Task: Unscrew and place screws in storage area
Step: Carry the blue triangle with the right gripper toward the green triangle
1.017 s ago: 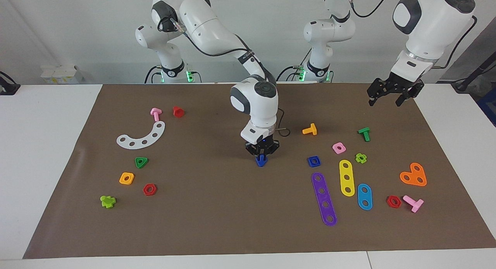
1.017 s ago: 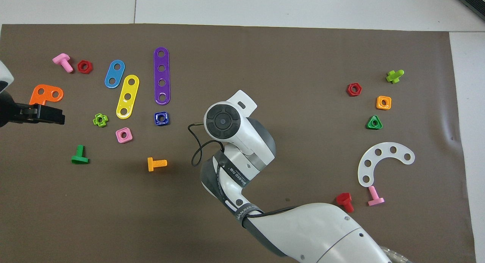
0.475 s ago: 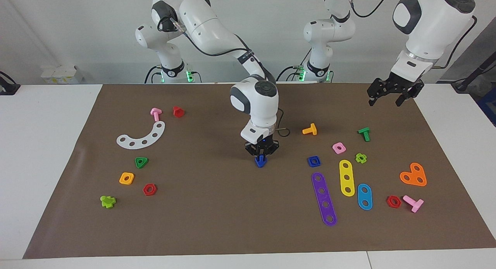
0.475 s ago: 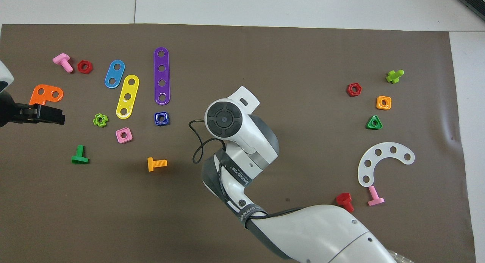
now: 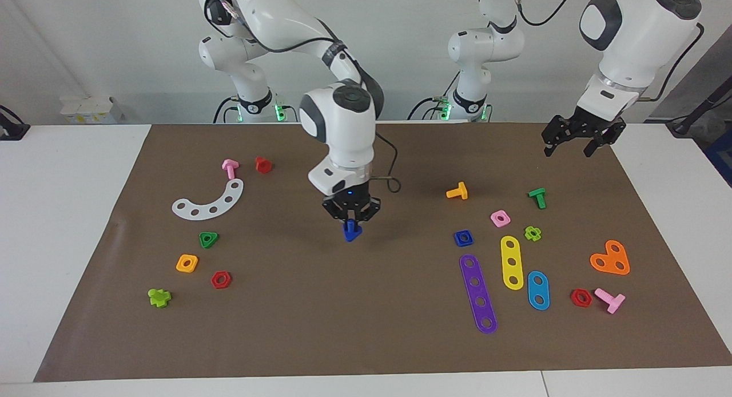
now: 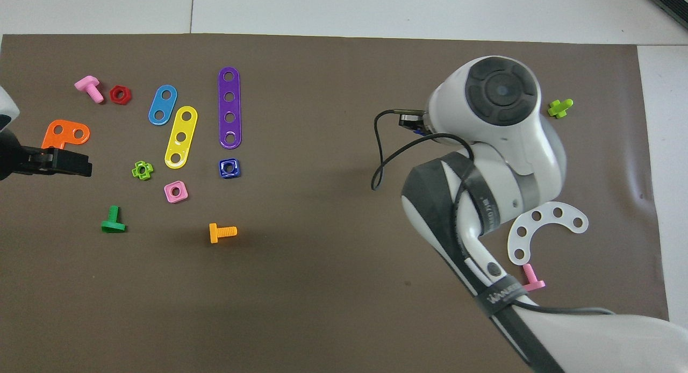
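Observation:
My right gripper (image 5: 350, 221) is shut on the blue screw (image 5: 351, 232) and holds it head down high above the brown mat (image 5: 320, 317). The overhead view shows a bit of both beside the right arm's wrist (image 6: 500, 93). The storage area lies toward the right arm's end, with the white curved strip (image 5: 209, 201) (image 6: 537, 228), a green nut (image 5: 209, 239), an orange nut (image 5: 187, 263) and a red nut (image 5: 221, 280). My left gripper (image 5: 577, 142) (image 6: 75, 163) is open and empty, and waits over the mat's corner at the left arm's end.
Toward the left arm's end lie a blue square nut (image 5: 463, 238), purple (image 5: 478, 294), yellow (image 5: 512, 262) and blue (image 5: 538, 290) strips, an orange bolt (image 5: 457, 191), a green bolt (image 5: 537, 197) and an orange plate (image 5: 611, 258). A pink bolt (image 5: 230, 168) lies beside the white strip.
My right gripper has risen high and carried the blue screw toward the right arm's end of the table. The left arm has not moved.

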Controlling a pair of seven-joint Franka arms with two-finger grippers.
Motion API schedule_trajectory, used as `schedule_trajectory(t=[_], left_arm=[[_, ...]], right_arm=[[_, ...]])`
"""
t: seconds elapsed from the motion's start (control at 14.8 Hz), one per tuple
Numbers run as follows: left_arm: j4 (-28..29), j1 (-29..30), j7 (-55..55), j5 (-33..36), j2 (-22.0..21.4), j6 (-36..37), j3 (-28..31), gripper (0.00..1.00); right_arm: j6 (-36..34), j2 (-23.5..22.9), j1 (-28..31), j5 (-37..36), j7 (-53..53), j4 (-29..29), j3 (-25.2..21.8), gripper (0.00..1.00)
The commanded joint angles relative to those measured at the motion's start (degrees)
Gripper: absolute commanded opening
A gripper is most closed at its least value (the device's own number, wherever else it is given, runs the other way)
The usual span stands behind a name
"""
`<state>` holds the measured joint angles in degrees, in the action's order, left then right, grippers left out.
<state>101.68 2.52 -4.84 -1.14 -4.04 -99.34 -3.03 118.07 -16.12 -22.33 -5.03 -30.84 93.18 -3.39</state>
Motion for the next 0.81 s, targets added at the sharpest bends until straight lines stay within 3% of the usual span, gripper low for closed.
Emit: schedule_trajectory(t=[0.0, 0.2, 0.47, 0.75], left_arm=[[1.6, 0.7, 0.0, 0.4, -1.7, -0.3, -0.5, 1.0], [1.6, 0.7, 0.0, 0.4, -1.7, -0.3, -0.5, 1.0], [1.6, 0.7, 0.0, 0.4, -1.7, -0.3, -0.5, 1.0], [1.6, 0.7, 0.0, 0.4, -1.7, -0.3, -0.5, 1.0]], right_arm=[[1.5, 4.7, 6.8, 4.7, 9.4, 8.3, 1.0, 0.0], [5.0, 7.1, 12.2, 8.2, 18.1, 16.0, 1.0, 0.0], [18.5, 9.3, 16.8, 8.8, 25.7, 30.4, 1.0, 0.0], [24.6, 8.4, 17.3, 8.8, 26.5, 34.2, 1.0, 0.0]])
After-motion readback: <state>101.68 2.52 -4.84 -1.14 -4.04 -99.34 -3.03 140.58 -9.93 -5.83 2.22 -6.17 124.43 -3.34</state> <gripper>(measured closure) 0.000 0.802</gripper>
